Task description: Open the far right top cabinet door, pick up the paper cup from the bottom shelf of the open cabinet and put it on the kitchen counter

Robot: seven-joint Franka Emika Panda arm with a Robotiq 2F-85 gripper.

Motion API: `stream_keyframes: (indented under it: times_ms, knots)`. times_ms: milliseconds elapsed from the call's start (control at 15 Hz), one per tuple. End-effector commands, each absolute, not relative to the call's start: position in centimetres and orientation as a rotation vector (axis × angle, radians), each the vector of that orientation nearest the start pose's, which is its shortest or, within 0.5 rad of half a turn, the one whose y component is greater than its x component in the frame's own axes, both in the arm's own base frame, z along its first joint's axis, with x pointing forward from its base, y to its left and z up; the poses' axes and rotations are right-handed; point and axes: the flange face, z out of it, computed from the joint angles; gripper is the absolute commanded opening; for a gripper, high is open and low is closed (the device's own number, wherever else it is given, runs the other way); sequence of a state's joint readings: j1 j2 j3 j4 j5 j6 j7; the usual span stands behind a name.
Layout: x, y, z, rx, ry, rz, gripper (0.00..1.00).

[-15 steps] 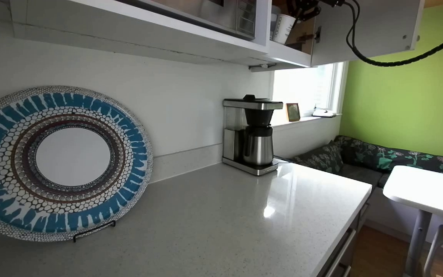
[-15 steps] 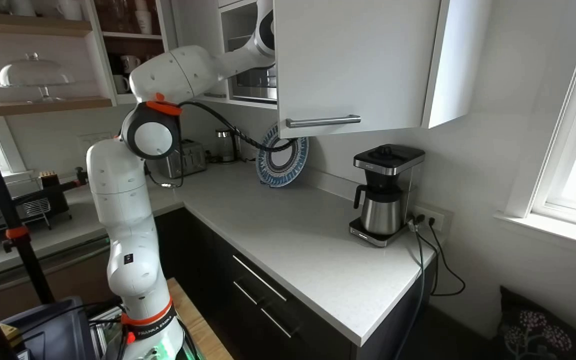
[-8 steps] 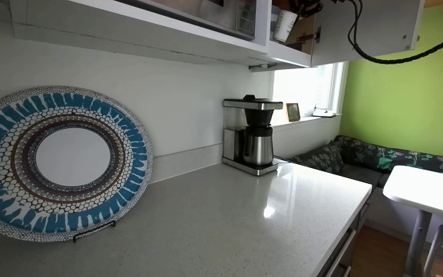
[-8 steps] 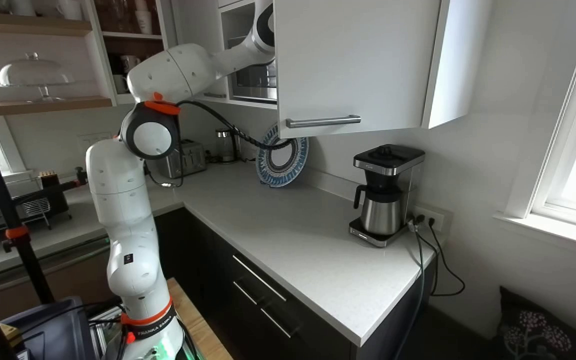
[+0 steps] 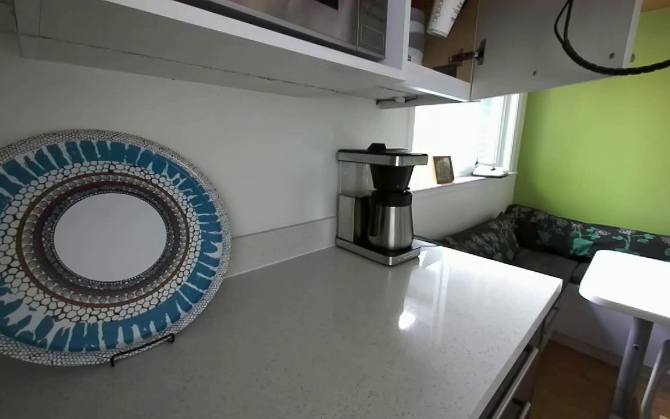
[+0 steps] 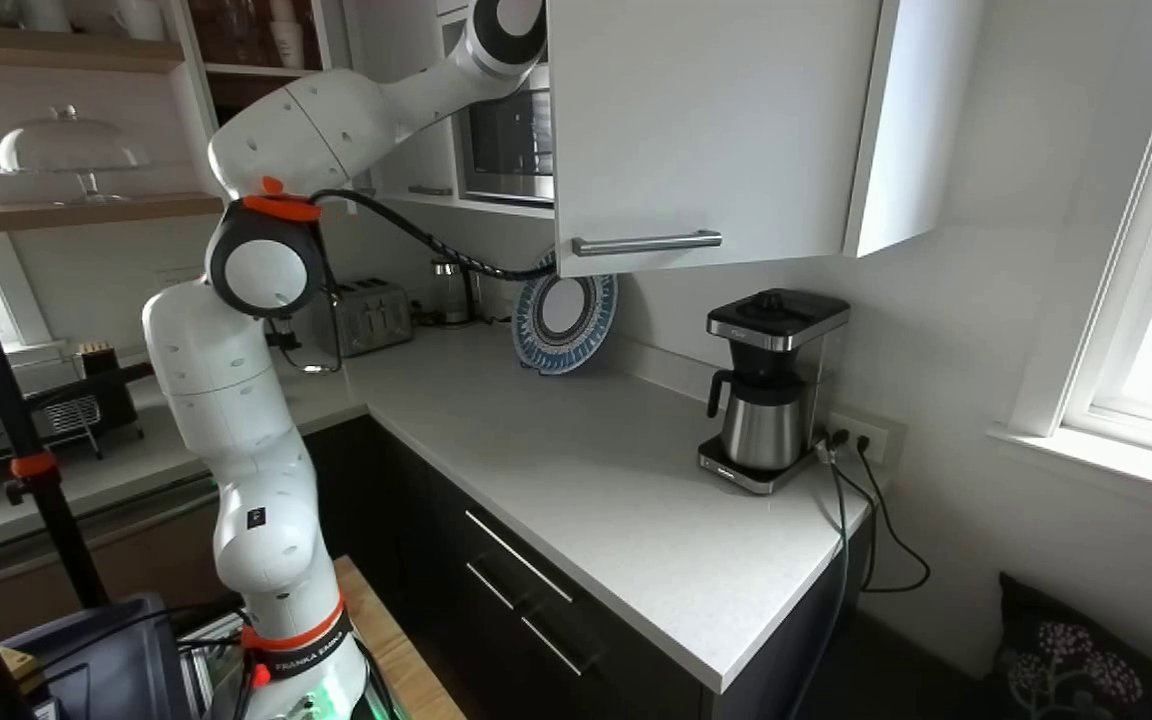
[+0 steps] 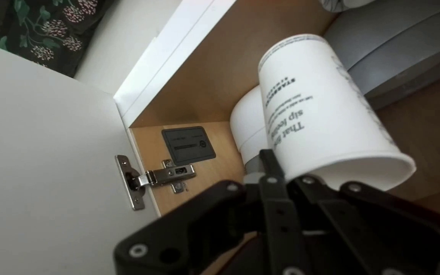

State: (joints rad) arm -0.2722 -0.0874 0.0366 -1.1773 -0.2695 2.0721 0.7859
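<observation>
Claw (image 7: 287, 176) pinches paper cup (image 7: 319, 103) at rim; cup tilted, up off bottom shelf (image 7: 204, 82), w/ gap betw. it & open cab. door (image 7: 44, 164). Edge of counter (image 6: 576, 480) well below. Cup reads "STARBUCKS REWARDS", "sip"; arm base (image 6: 301, 658) "FRANKA EMIKA".

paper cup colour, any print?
White paper cup with dark printed text, best in the wrist view.
</observation>
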Motion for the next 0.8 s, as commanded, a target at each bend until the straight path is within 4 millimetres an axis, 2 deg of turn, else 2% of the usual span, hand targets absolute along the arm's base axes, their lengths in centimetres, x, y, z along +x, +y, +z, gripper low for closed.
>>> stream_keyframes:
  times_ms: [0,467,733]
  knots:
    - [44.8,-12.1,91.6,-2.466,1.25,-1.447,0.01]
    - [41.6,-11.0,89.9,-2.567,1.015,-1.378,0.01]
    - [40.5,-10.7,87.9,-2.622,0.869,-1.332,0.01]
